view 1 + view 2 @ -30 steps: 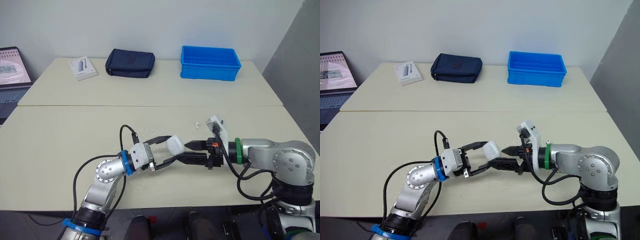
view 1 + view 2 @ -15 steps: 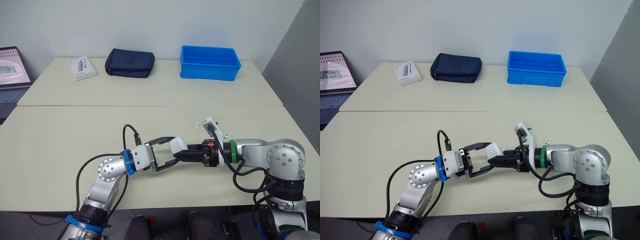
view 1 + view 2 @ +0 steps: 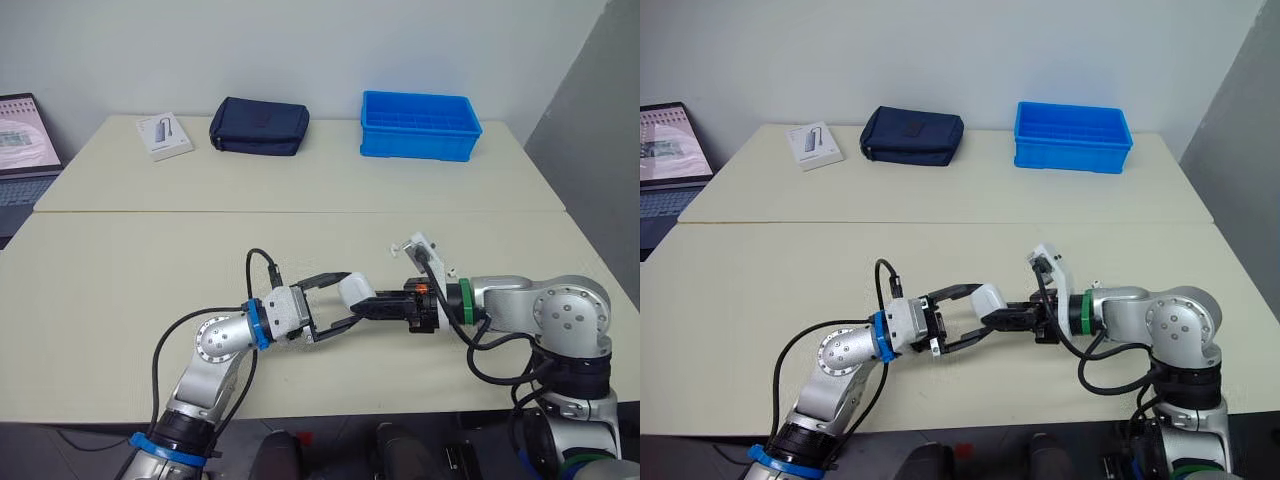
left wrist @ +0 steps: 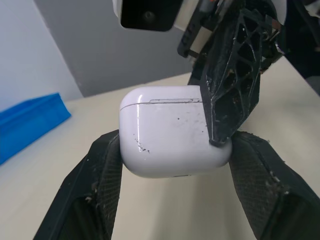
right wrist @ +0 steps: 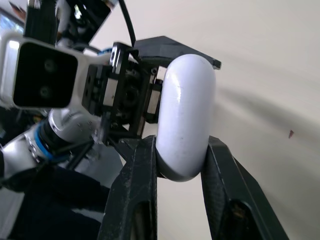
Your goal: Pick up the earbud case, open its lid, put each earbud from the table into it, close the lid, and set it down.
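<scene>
**Case clamped by both tools above the front surface**

The case (image 3: pixel 352 288) is held off the surface (image 3: pixel 150 250), over its front half, between the two arms. It is gripped by the left tool (image 3: pixel 349 296) by its narrow edges. In the left wrist view, a black finger (image 4: pixel 102 170) is pressed against each side of the case (image 4: pixel 170 131), so that tool is clamped on it. The lid seam is seen as a thin line near the top edge, and the lid is shut. Scuff marks are seen on the white shell.

The right tool (image 3: pixel 368 303) is brought in from the opposite side and is also clamped on the case. In the right wrist view, the rounded narrow edge of the case (image 5: pixel 185 115) is pinched between the two fingers (image 5: pixel 135 200). One right finger (image 4: pixel 232 90) is laid over a corner of the case in the left wrist view.

A small white speck (image 3: pixel 397 246) is seen on the surface just beside the right wrist. It is too small to identify.

At the far edge of the surface, well apart from the tools, a blue bin (image 3: pixel 420 125), a dark pouch (image 3: pixel 259 125) and a white box (image 3: pixel 165 135) are set in a row. A laptop (image 3: pixel 25 150) is seen at the far left.
</scene>
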Robot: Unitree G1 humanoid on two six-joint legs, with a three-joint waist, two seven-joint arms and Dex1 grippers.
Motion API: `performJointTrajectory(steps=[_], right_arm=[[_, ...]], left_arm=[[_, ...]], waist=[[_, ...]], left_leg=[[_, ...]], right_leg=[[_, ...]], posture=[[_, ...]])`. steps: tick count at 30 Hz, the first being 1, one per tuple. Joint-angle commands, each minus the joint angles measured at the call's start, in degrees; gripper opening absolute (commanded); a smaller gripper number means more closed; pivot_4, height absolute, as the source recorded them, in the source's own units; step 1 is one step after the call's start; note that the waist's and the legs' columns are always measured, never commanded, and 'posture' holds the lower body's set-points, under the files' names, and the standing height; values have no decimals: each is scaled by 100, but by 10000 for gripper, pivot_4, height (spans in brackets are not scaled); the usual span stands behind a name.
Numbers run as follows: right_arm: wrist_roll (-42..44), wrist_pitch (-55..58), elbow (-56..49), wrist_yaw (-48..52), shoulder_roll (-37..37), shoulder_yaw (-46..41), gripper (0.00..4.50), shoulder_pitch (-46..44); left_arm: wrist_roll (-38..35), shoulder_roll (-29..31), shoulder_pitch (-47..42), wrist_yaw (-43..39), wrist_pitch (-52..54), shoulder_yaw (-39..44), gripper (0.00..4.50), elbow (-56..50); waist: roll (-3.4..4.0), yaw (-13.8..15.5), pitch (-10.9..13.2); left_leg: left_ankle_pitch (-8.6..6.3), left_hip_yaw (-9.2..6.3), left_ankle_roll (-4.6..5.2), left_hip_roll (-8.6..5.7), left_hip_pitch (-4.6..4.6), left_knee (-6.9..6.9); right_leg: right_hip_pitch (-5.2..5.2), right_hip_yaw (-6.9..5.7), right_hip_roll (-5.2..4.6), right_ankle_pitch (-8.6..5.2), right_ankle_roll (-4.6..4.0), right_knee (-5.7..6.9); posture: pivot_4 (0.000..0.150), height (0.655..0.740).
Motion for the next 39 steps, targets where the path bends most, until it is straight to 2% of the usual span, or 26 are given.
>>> performJointTrajectory(steps=[1,2,3,8,13,17,26,37,38,39], right_arm=[[-143,-347,-178,340,-442,200,7700,-214],[-195,-429,-184,425,-561,281,7700,-244],[-332,-591,-248,601,-808,473,7700,-301],[-1055,-1448,-550,1427,-1860,1380,7700,-483],[-1792,-2302,-805,2164,-2584,2115,7700,-582],[-2204,-2719,-933,2600,-2831,2515,7700,-714],[-2855,-3196,-938,3247,-3110,2928,7700,-719],[-3144,-3275,-938,3508,-3081,2941,7700,-623],[-3147,-3273,-939,3515,-3071,2936,7700,-618],[-3158,-3273,-940,3527,-3061,2932,7700,-613]], left_arm=[[-424,441,-118,-498,972,-35,40461,-186],[-513,541,-170,-604,1202,-33,43704,-221],[-674,707,-274,-720,1673,-23,44905,-282],[-1162,1208,-690,-993,3329,7,45000,-522],[-1191,1246,-993,-885,4066,-91,45000,-793],[-1237,1102,-1383,-844,4866,-439,45000,-990],[-875,753,-2020,-847,4950,-801,45000,-684],[-839,609,-2128,-952,4964,-890,45000,-650],[-843,587,-2130,-950,4976,-884,40913,-645],[-854,572,-2131,-954,4991,-879,38702,-642]], waist=[[1,-6,1],[2,-6,2],[2,-5,4],[4,-4,11],[4,0,11],[3,3,12],[3,11,12],[3,12,12],[3,12,12],[3,12,12]], left_leg=[[0,0,0,1,0,0],[0,-1,0,2,0,0],[0,-1,0,2,-1,-1],[0,-2,0,1,-30,0],[-2,-10,4,1,-74,3],[-3,-14,5,-1,-83,3],[-3,-14,5,-3,-79,10],[-3,-15,5,-3,-79,16],[-3,-15,5,-3,-79,17],[-2,-16,5,-3,-78,18]], right_leg=[[-1,0,2,0,0,0],[-3,0,3,-1,-1,0],[-5,-1,4,-1,-2,0],[-35,-1,4,-2,-3,0],[-71,-5,8,-3,1,-8],[-77,-7,8,-4,3,-10],[-76,-5,9,-4,2,-2],[-76,-4,9,-3,1,3],[-76,-4,9,-3,1,5],[-76,-4,9,-3,1,7]], posture=[[1500,7280],[1500,7280],[1500,7280],[1500,7280],[1500,7280],[1500,7280],[1500,7280],[1500,7280],[1500,7280],[1500,7280]])
